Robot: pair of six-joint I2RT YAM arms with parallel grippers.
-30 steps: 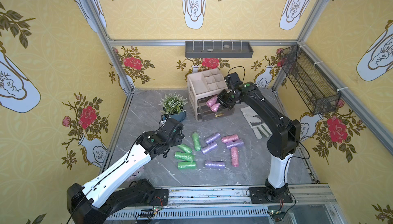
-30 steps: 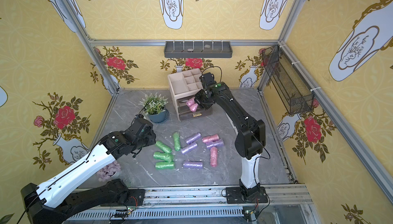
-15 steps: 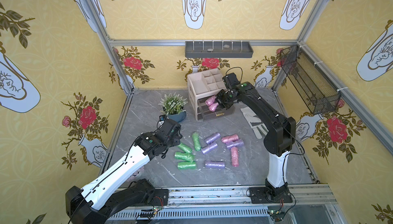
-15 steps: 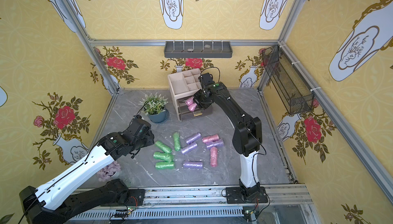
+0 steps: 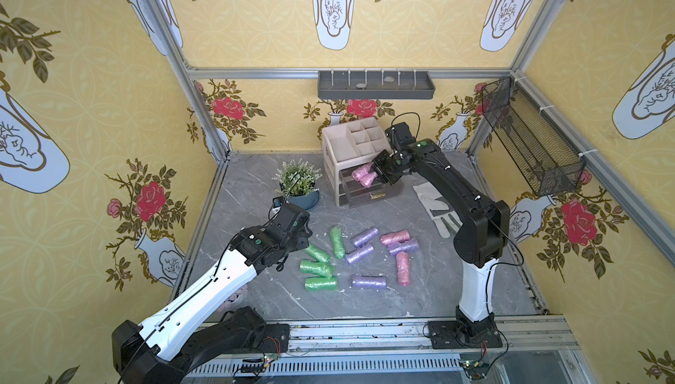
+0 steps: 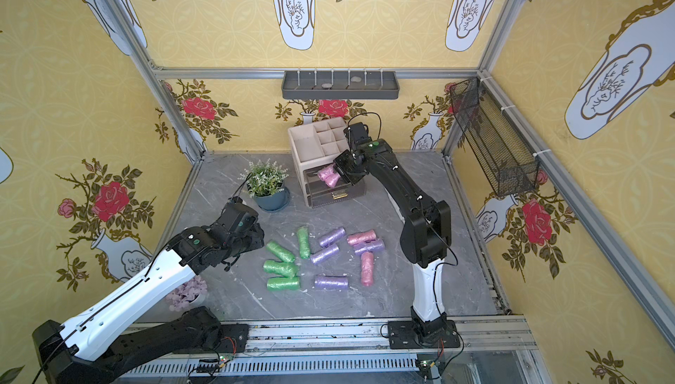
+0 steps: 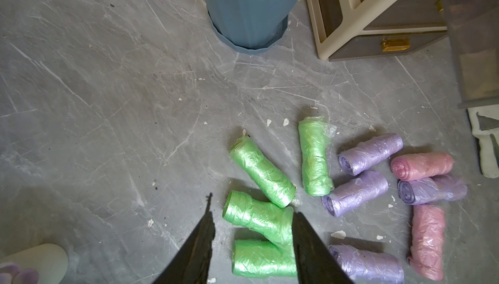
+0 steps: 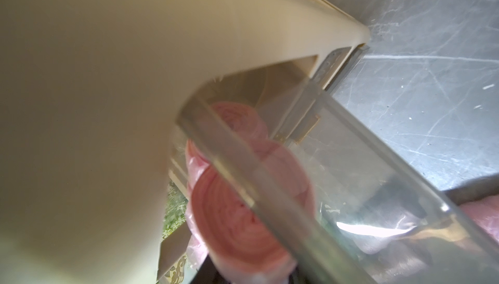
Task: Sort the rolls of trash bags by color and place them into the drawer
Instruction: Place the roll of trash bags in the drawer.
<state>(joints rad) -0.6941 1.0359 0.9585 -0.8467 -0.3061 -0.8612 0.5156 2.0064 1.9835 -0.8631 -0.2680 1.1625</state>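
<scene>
Left arm reaches low, left pincer parted; right arm stretches far forward, right pincer opening unclear.

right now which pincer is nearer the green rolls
Left. The left pincer hangs beside the green rolls; the right pincer is far off, at the open drawer with pink rolls.

Left arm, right arm: one long white link each, remainder matte black; black mounting plates on base rail. Thin black cable along left white link, small dark holes beside it. Green dot on wrist housings, far end from base rail. Fingers of left pincer: black, tapered.
</scene>
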